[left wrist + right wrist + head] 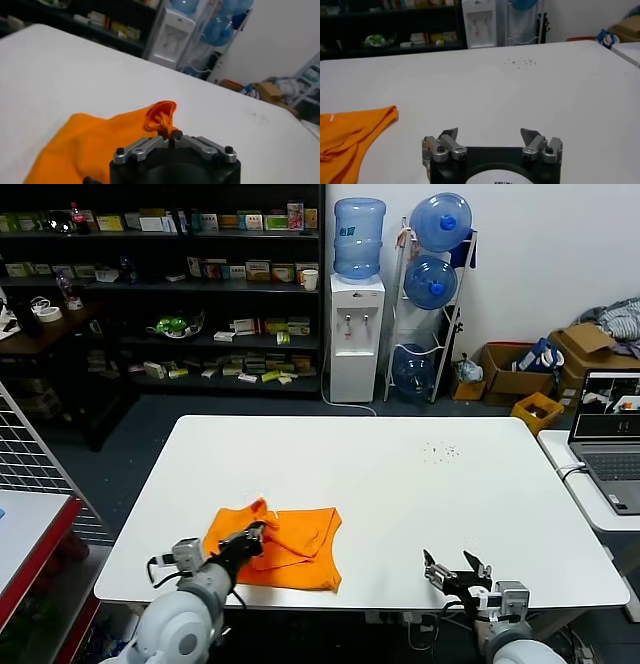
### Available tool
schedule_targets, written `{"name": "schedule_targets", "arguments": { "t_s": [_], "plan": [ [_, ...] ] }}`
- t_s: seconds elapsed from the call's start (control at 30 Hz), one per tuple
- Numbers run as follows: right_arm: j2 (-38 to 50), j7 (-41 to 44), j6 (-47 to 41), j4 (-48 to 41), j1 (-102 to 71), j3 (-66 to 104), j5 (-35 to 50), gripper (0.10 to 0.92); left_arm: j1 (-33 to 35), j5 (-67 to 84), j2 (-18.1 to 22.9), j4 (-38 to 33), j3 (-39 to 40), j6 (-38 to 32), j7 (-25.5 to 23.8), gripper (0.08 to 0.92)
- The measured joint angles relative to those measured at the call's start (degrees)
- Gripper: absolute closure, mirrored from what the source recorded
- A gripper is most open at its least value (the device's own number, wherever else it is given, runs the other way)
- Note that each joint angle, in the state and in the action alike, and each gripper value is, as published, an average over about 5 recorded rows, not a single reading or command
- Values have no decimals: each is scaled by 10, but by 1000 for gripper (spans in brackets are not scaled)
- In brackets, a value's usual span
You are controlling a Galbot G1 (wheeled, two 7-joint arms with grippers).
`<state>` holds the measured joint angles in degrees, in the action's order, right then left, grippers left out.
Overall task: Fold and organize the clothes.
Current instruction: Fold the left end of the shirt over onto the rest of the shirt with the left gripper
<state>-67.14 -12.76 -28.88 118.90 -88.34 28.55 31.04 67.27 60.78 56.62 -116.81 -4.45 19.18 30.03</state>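
Observation:
The orange T-shirt [290, 549] lies partly folded on the white table [400, 484] near its front left edge. My left gripper [257, 536] is shut on a bunched fold of the shirt's cloth, seen pinched between the jaws in the left wrist view [170, 134], with the orange T-shirt [85, 145] spreading out beyond it. My right gripper [455, 569] is open and empty over the table's front right edge; in the right wrist view [490, 134] its jaws stand wide apart, with a corner of the orange shirt [350, 135] far to its side.
A laptop [612, 434] sits on a side table at right. A water dispenser [357, 334], bottle rack [432, 294] and shelves [180, 284] stand behind. A red-edged table [30, 534] with wire grid is at left. Small dark specks [440, 451] mark the tabletop.

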Motion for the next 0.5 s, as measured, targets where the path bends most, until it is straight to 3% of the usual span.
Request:
{"name": "schedule_targets", "arguments": {
  "t_s": [0.27, 0.5],
  "plan": [
    [-1, 0, -2, -4, 1, -1, 0, 203, -35, -8, 37, 15, 51, 7, 16, 877],
    [0, 0, -4, -9, 8, -7, 2, 203, -42, -19, 48, 22, 63, 12, 15, 708]
  ]
}}
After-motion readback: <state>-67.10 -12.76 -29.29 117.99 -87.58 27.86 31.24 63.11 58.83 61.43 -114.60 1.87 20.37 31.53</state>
